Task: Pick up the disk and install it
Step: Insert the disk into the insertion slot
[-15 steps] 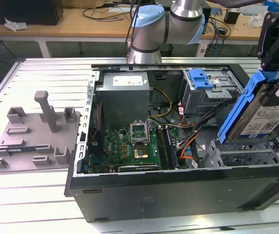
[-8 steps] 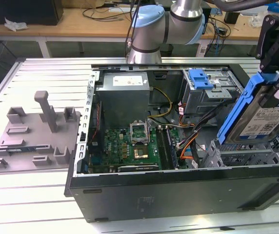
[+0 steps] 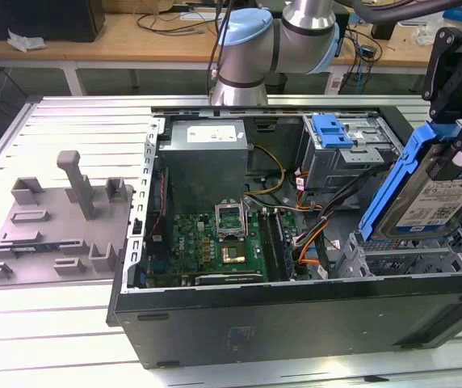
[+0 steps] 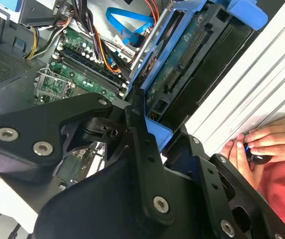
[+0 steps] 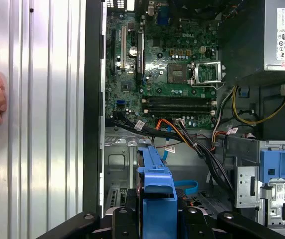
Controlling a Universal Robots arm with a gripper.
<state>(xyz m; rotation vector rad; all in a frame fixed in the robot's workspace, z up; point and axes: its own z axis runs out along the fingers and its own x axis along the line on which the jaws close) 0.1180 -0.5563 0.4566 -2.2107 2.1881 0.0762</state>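
Silver-grey metal under a white-and-blue label, edged by a blue plastic frame: the disk [image 3: 434,204] is a flat rectangular hard drive. In the exterior view it hangs tilted at the three o'clock side of the open black computer case [image 3: 296,323]. Its upper end points toward one o'clock and its lower end toward seven o'clock.

The black gripper [image 3: 457,158] is clamped on the upper end of the frame. In the second wrist view its fingers [image 4: 135,119] press tight against the blue edge.

At six o'clock of the disk stands a silver sheet-metal drive cage [image 3: 413,260]. The disk's lower end is at the cage's mouth, though I cannot tell whether they touch. The green motherboard [image 3: 227,238] lies toward nine o'clock, with orange and black cables [image 3: 312,234] between it and the cage. A smaller bright blue plastic bracket [image 3: 332,131] sits apart at eleven o'clock. A person's hand [image 4: 267,142] rests on the ribbed metal table [image 4: 252,74] outside the case wall.

The pick-up looks done, and the installing step appears to be in hand, with the drive poised over its bay. Seating it likely calls for levelling the tilt so the frame meets the cage's guides squarely. It also calls for a firm hold and for keeping clear of the cables.
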